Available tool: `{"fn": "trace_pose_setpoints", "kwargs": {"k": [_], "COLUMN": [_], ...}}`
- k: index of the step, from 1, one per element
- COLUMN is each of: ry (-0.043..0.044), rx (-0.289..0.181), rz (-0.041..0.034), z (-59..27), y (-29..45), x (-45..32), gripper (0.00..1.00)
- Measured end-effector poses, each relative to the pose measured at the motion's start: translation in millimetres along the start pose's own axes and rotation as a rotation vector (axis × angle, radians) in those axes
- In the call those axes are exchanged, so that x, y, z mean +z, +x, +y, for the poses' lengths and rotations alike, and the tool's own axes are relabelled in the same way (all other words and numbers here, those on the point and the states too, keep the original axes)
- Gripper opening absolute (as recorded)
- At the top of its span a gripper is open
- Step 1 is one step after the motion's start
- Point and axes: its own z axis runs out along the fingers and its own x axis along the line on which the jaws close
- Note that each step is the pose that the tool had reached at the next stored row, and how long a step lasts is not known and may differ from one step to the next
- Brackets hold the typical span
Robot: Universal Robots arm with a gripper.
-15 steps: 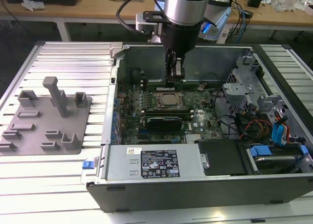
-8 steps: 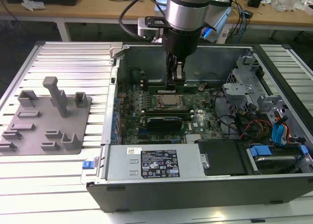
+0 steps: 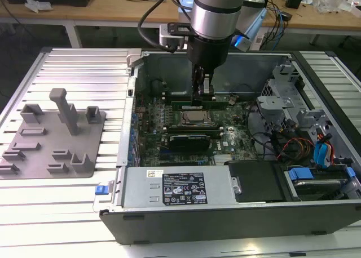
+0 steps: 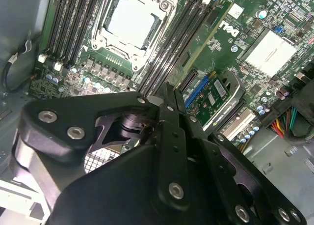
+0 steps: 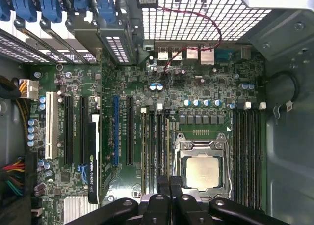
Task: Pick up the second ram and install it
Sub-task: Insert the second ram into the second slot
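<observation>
My gripper reaches down into the open computer case, over the black memory slots just in front of the CPU socket. The second ram is a thin green stick held in my gripper above those slots. In the first wrist view its pale top edge runs beside the socket straight into the narrow gap between my fingertips, which are shut on it at mid-length. The half under the gripper is hidden. In the second wrist view the fingers meet above the slots.
Another green stick stands in a slot farther from the socket. A graphics card lies in front of the socket. Drive cages and cables fill the case at the exterior view's right. A grey tray lies outside, at the left.
</observation>
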Motion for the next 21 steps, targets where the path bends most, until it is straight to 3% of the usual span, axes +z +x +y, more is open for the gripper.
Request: {"fn": "trace_pose_setpoints", "kwargs": {"k": [9, 21], "ry": [0.0001, 0.0000], "rx": [0.000, 0.000], "rz": [-0.0001, 0.0000], "z": [-0.1, -0.9], "y": [0.9, 4.8], "x": [1.9, 19.8], "gripper": [0.09, 0.09]}}
